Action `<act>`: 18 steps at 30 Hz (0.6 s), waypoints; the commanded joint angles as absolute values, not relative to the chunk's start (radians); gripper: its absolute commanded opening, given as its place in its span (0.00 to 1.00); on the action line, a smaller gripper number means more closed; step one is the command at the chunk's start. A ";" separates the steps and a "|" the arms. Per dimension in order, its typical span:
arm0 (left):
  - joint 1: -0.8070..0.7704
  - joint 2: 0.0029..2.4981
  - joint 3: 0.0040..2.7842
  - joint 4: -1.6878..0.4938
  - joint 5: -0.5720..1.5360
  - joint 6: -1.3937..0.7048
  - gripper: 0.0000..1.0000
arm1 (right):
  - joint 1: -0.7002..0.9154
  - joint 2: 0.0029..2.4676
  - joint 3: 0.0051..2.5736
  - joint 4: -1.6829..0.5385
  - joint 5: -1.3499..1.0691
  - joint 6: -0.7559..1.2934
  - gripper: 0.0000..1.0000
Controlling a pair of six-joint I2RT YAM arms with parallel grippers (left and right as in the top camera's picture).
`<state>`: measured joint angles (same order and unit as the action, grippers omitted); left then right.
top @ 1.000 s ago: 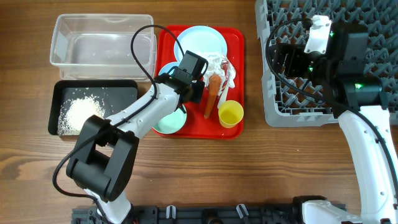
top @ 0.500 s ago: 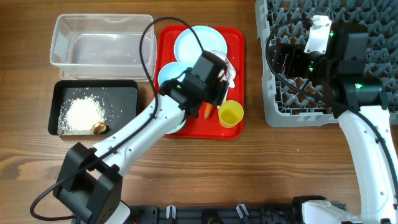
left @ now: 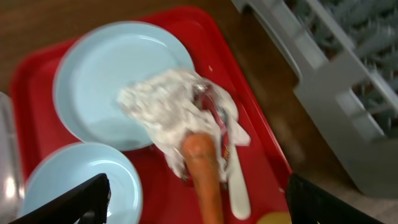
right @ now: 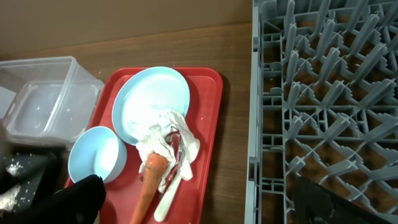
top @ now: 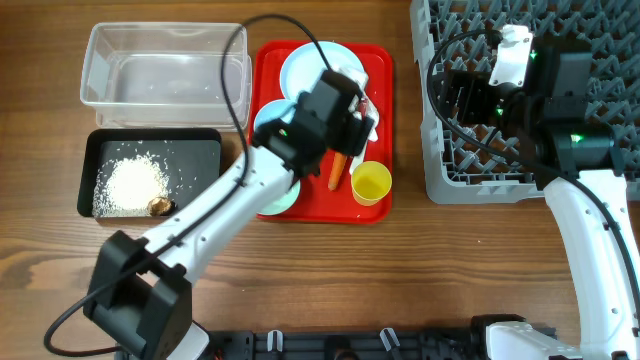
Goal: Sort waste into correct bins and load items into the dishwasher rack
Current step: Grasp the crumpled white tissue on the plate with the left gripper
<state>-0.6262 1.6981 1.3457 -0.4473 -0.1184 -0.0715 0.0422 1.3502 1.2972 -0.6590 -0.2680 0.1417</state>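
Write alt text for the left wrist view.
Blurred close-up of a red tray: a crumpled white napkin lies half on a light-blue plate, an orange carrot pointing into it, a white spoon alongside. A light-blue bowl sits lower left; the grey dishwasher rack is at right.

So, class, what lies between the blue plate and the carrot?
A crumpled white napkin, overlapping the plate and touching the carrot; clearest in the right wrist view.

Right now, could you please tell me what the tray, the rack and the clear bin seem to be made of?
Tray: probably moulded plastic, smooth red and slightly glossy, with a rounded raised rim.
Rack: grey plastic by the look, matte, moulded in one piece as grid and pegs.
Clear bin: transparent plastic, likely thin, with see-through walls and soft glints.
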 commanded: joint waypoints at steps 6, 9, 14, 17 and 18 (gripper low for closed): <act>-0.488 1.869 1.566 -0.458 0.016 0.051 0.93 | 0.038 1.352 1.317 -0.671 -0.255 0.134 1.00; -0.507 1.948 1.568 -0.428 0.030 0.058 0.92 | 0.038 1.352 1.317 -0.673 -0.255 0.133 0.99; -0.534 2.055 1.568 -0.374 0.030 0.094 0.91 | 0.038 1.352 1.317 -0.675 -0.255 0.132 1.00; -0.537 2.108 1.568 -0.331 0.030 0.098 0.91 | 0.038 1.352 1.317 -0.675 -0.255 0.131 1.00; -0.537 2.122 1.568 -0.324 0.030 0.098 0.91 | 0.038 1.352 1.317 -0.676 -0.255 0.131 0.99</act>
<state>-0.5377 2.0781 1.5562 -0.3462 0.0177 0.0715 0.0422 1.3502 1.2972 -0.6739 -0.2680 0.1417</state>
